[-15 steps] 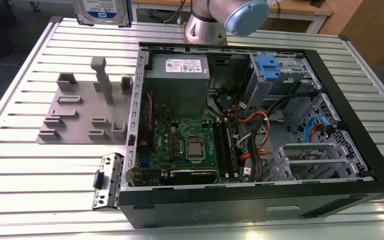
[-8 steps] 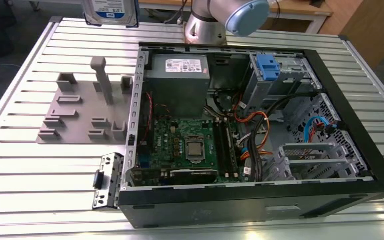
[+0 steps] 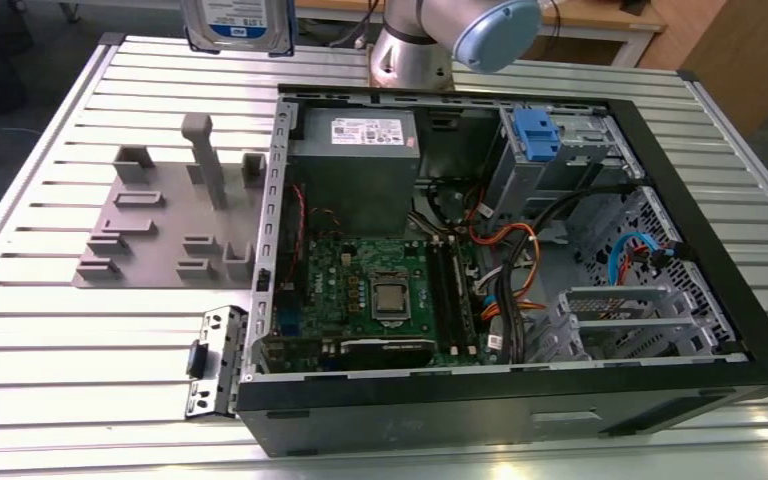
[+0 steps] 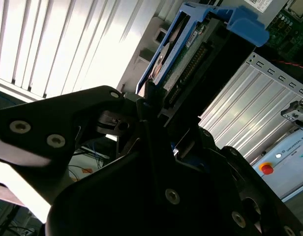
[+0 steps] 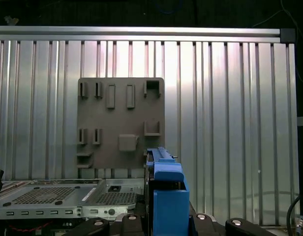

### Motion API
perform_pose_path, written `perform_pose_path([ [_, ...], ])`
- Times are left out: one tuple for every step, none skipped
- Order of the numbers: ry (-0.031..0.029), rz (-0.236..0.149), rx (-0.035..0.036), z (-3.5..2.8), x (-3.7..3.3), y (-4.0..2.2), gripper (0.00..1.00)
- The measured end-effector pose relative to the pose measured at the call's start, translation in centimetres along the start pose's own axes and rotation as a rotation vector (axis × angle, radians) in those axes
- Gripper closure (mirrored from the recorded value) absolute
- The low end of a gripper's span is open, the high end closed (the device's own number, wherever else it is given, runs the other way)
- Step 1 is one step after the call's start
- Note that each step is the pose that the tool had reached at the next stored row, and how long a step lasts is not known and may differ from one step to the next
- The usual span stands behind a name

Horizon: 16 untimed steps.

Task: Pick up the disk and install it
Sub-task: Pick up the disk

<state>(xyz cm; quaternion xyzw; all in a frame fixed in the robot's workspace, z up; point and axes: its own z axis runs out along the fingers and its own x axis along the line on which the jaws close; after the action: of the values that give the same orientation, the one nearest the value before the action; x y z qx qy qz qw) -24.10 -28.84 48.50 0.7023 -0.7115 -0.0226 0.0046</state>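
The disk (image 3: 237,24), silver with a white-and-blue label, hangs high above the far left part of the table, cut off by the edge of the exterior view. In the second wrist view the disk (image 4: 183,46) stands edge-on in its blue carrier rails, and my gripper (image 4: 154,105) is shut on its near end between black fingers (image 4: 107,120). The first wrist view looks down the blue carrier of the disk (image 5: 166,194), with the gripper (image 5: 166,221) around its base. The disk is well clear of the computer case (image 3: 491,400).
A grey holder plate (image 3: 171,225) with pegs and slots lies on the slatted aluminium table (image 3: 37,340), on the exterior view's left of the case. Inside the case are the grey power supply (image 3: 353,165), motherboard (image 3: 371,290), cables and a drive cage with a blue bracket (image 3: 534,132). The arm's base (image 3: 411,55) stands behind.
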Motion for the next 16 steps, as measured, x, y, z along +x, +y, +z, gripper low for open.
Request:
perform_pose_path([
  [0.0,0.0,-0.0001,-0.01,0.0,-0.22,0.64],
  [0.0,0.0,-0.0001,-0.02,-0.01,-0.44,0.64],
  [0.0,0.0,-0.0001,-0.03,-0.01,-0.65,0.64],
  [0.0,0.0,-0.0001,-0.03,-0.01,-0.86,0.64],
  [0.0,0.0,-0.0001,-0.04,-0.01,-1.05,0.64],
  [0.0,0.0,0.0,-0.04,-0.01,-1.25,0.64],
  [0.0,0.0,-0.0001,-0.05,-0.02,-1.45,0.64],
  [0.0,0.0,0.0,-0.06,-0.02,-1.64,0.64],
  [0.0,0.0,-0.0001,-0.07,-0.02,-1.84,0.64],
  [0.0,0.0,-0.0001,-0.08,-0.03,-2.04,0.64],
  [-0.0001,0.0,0.0,-0.08,-0.03,-2.23,0.64],
  [0.0,0.0,-0.0001,-0.09,-0.03,-2.42,0.64],
  [-0.0001,0.0,-0.0001,-0.1,-0.03,-2.62,0.64],
  [-0.0001,0.0,0.0,-0.1,-0.04,-2.81,0.64],
  [0.0,0.0,-0.0001,-0.11,-0.04,-3.0,0.64],
  [0.0,0.0,-0.0001,-0.12,-0.04,-3.18,0.64],
])
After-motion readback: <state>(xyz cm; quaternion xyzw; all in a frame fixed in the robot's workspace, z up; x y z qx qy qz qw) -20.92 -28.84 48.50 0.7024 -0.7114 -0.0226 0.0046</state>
